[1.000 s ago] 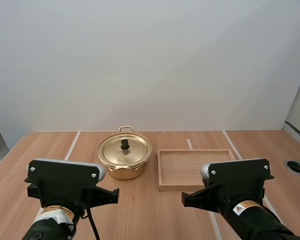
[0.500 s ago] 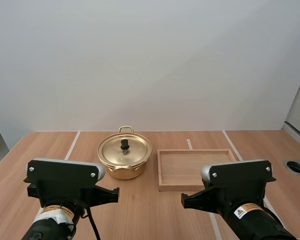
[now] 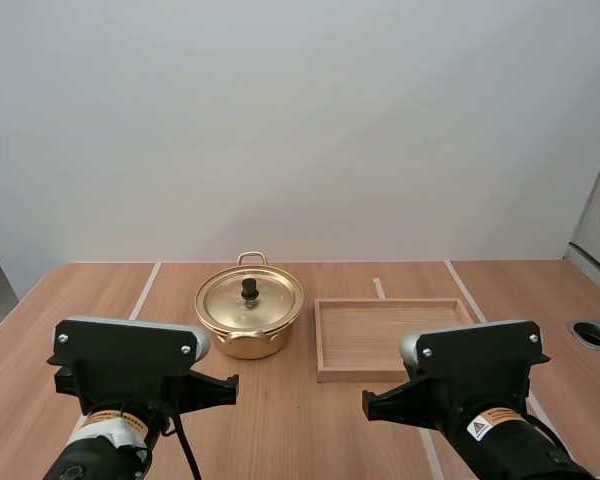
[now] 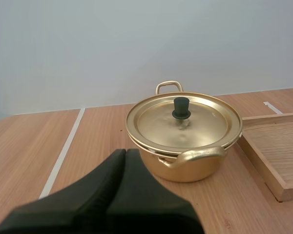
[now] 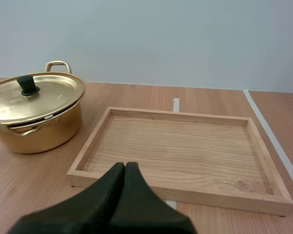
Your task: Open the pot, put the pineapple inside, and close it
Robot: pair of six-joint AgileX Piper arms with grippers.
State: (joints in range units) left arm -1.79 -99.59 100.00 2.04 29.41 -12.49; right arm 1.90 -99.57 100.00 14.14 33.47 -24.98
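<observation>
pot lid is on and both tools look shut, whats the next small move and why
Likely open the left tool and ease it forward toward the black knob: the lid sits closed on the pot, and that tool, shut on nothing, points at the pot from short of it.

3 cams fwd; shared: pot point(image 3: 265, 343)

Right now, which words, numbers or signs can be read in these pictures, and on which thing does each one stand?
No text can be quoted as it reads.
left arm label: orange band with print, too small to read.
right arm label: orange print, too small to read.
warning triangle: a sign beside the right arm label, with no legible words.
pot, lid, wooden tray: no text on them.
</observation>
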